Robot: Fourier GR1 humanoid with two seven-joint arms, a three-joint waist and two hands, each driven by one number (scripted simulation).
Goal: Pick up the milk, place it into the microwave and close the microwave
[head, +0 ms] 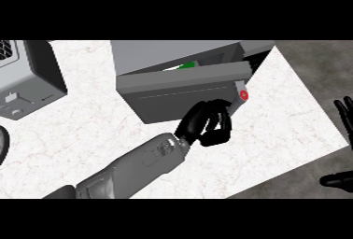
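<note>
White marble counter (82,135) carries the grey microwave (179,60), its door (183,93) nearly shut. Through the remaining gap a green-and-white bit of the milk (185,66) shows inside. The left hand (207,123) presses the door's front, fingers curled and holding nothing. The right hand (342,112) rests at the right edge, fingers straight.

No text reads anywhere; the microwave (180,88) perhaps bears a blank red round mark (243,95).
</note>
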